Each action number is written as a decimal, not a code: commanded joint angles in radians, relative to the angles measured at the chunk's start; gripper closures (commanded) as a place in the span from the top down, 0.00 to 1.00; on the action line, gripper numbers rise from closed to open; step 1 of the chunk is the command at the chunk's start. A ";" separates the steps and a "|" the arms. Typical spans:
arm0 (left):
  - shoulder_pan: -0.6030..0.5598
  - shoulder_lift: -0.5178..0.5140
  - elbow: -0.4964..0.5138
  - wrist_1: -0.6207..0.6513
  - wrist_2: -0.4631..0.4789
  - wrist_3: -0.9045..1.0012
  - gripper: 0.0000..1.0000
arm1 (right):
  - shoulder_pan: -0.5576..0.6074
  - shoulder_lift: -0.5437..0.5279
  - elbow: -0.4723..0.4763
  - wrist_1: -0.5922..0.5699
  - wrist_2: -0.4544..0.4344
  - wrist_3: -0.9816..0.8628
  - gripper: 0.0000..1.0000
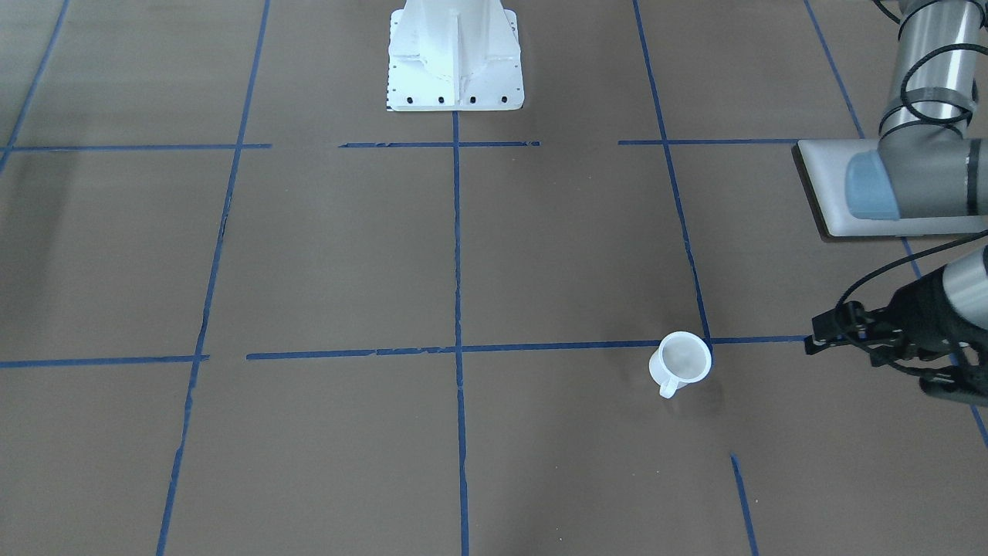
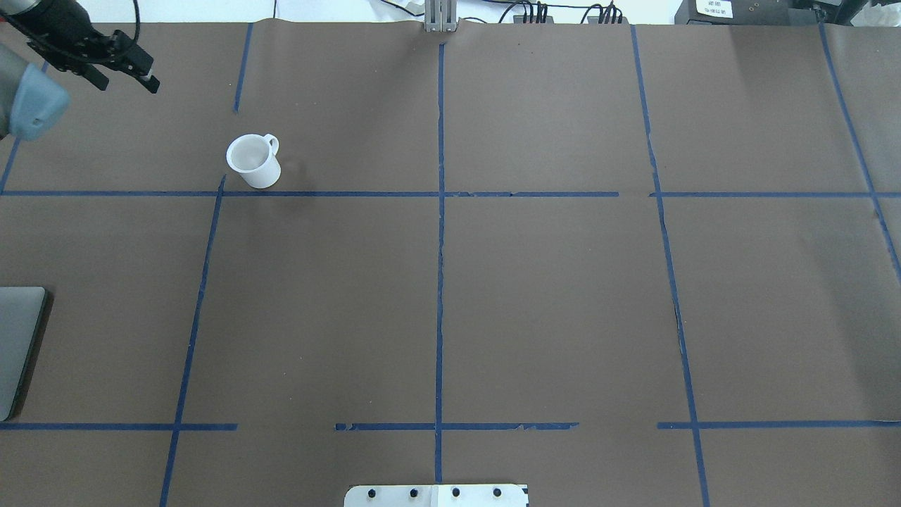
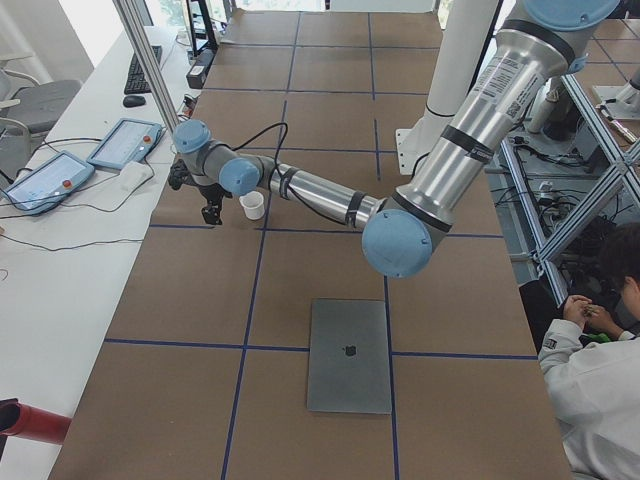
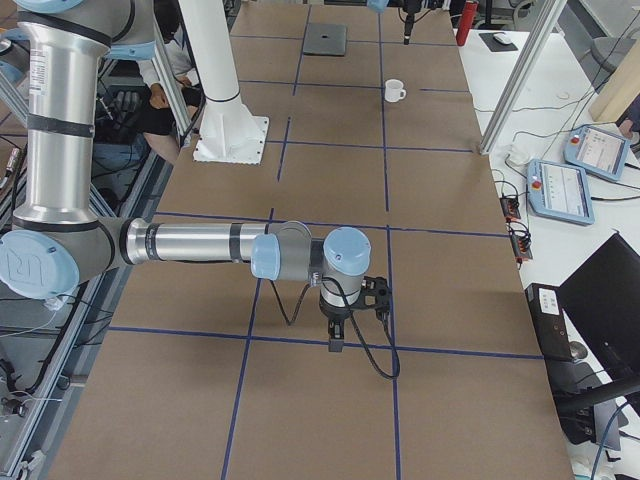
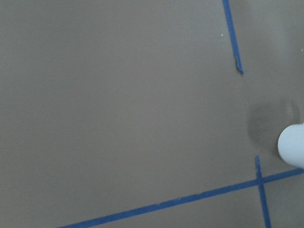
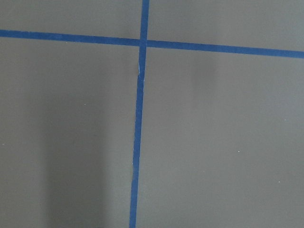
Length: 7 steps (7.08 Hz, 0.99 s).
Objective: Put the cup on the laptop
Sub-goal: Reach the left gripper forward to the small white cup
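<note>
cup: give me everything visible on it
The cup is a small white mug, ceramic or plastic by its look, with a loop handle turned away from the robot. It stands upright, mouth up, seemingly empty, on the brown table beside a blue tape line. Nothing else touches it; the left gripper is apart.

I'm looking at a robotics lab — a brown-papered table [image 2: 549, 303] gridded in blue tape [image 2: 440, 282], teach pendants [image 4: 565, 190] at three o'clock in the right side view, a white-coated operator [image 3: 595, 390] at four o'clock in the left one.
</note>
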 commanded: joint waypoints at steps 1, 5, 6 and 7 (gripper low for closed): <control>0.126 -0.148 0.132 -0.052 0.102 -0.128 0.96 | 0.000 -0.001 0.000 0.000 0.000 0.000 1.00; 0.243 -0.273 0.370 -0.263 0.328 -0.224 0.89 | 0.000 -0.001 0.000 0.000 0.000 0.000 1.00; 0.257 -0.268 0.370 -0.263 0.341 -0.225 0.88 | 0.000 -0.001 0.000 -0.001 0.000 0.000 1.00; 0.269 -0.259 0.370 -0.275 0.341 -0.228 0.88 | 0.000 -0.001 0.000 0.000 0.000 0.000 1.00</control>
